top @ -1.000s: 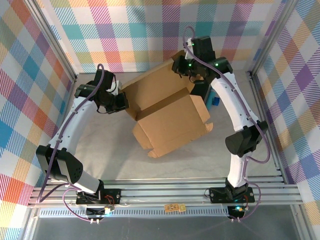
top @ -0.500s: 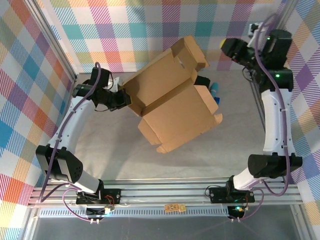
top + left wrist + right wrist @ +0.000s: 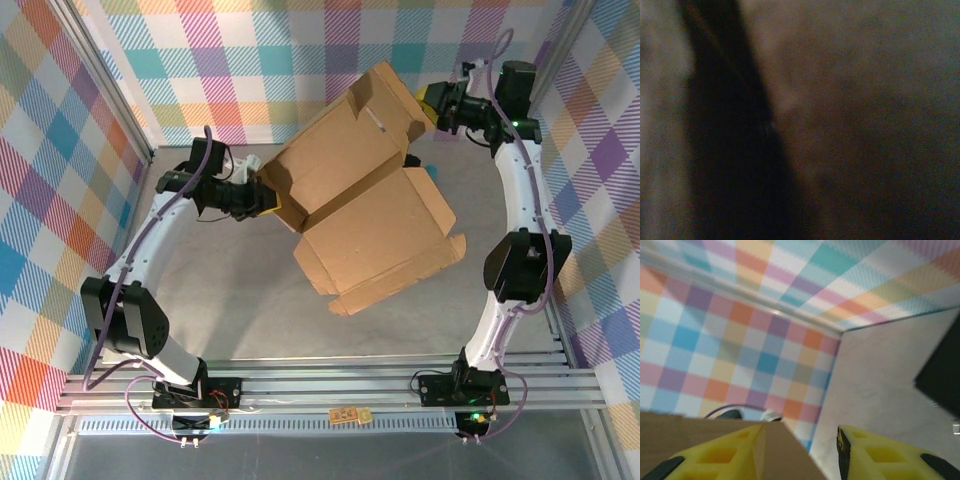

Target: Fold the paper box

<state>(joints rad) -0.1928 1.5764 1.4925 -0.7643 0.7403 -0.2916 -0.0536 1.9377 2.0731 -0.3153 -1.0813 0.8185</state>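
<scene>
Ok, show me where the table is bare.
Widest bare table: the near-left stretch between the left arm, the paper box and the front rail. A narrower strip lies between the box's near-right flap and the right arm. Crowded: the far right corner, where the right gripper sits at the box's top flap near a small blue item.

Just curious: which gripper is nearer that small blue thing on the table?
Right. The right gripper hangs close by the blue object, at the cardboard box's top flap; the left gripper clamps the box's opposite edge.
</scene>
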